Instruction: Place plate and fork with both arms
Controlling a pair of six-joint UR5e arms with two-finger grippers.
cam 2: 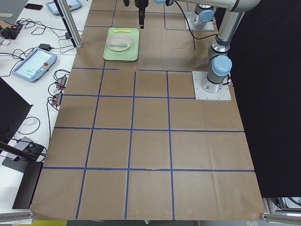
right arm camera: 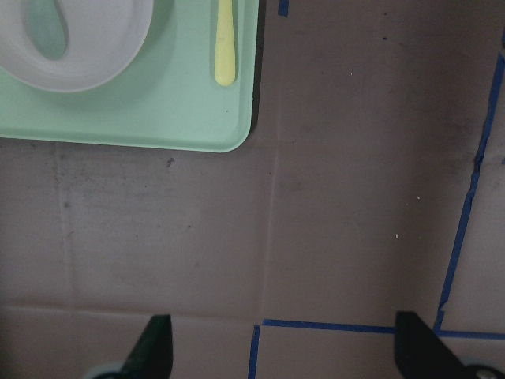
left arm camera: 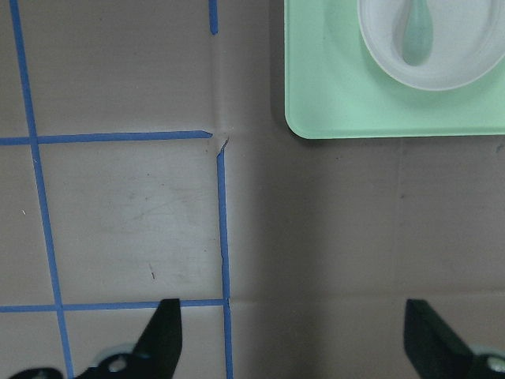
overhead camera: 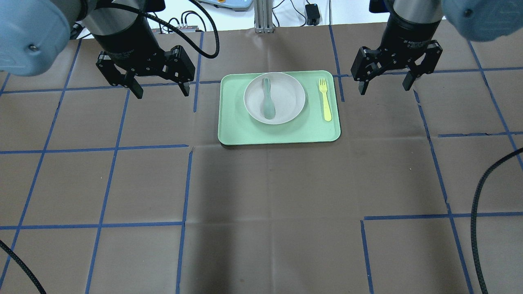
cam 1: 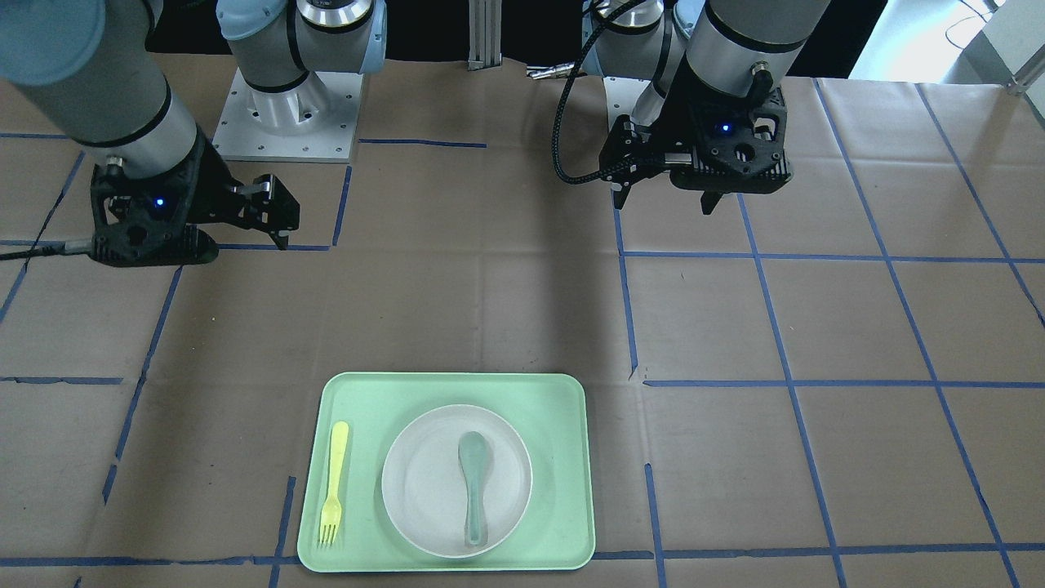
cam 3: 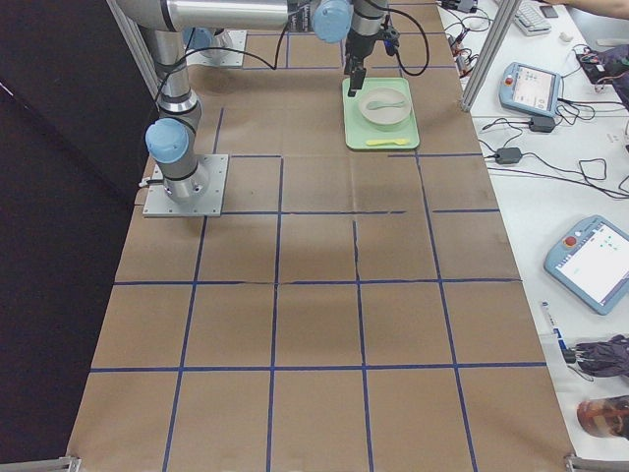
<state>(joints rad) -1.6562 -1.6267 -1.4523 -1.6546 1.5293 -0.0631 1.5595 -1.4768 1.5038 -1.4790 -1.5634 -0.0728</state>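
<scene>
The off-white plate (overhead camera: 288, 100) lies in the middle of the pale-green tray (overhead camera: 233, 130), with a grey-green spoon (overhead camera: 267, 100) in it. The yellow fork (overhead camera: 325, 100) lies on the tray beside the plate, on the side of my right arm. My left gripper (overhead camera: 161, 90) is open and empty above the table, left of the tray. My right gripper (overhead camera: 384, 88) is open and empty above the table, right of the tray. The front view shows the plate (cam 1: 416, 482), the fork (cam 1: 335, 482), the left gripper (cam 1: 663, 204) and the right gripper (cam 1: 233, 243).
The left wrist view shows a tray corner (left arm camera: 355, 103) and part of the plate (left arm camera: 458, 67). The right wrist view shows the fork's handle (right arm camera: 225, 39) and a tray corner (right arm camera: 158, 118). Brown paper with blue tape lines covers the table. Black cables hang at the overhead view's edges.
</scene>
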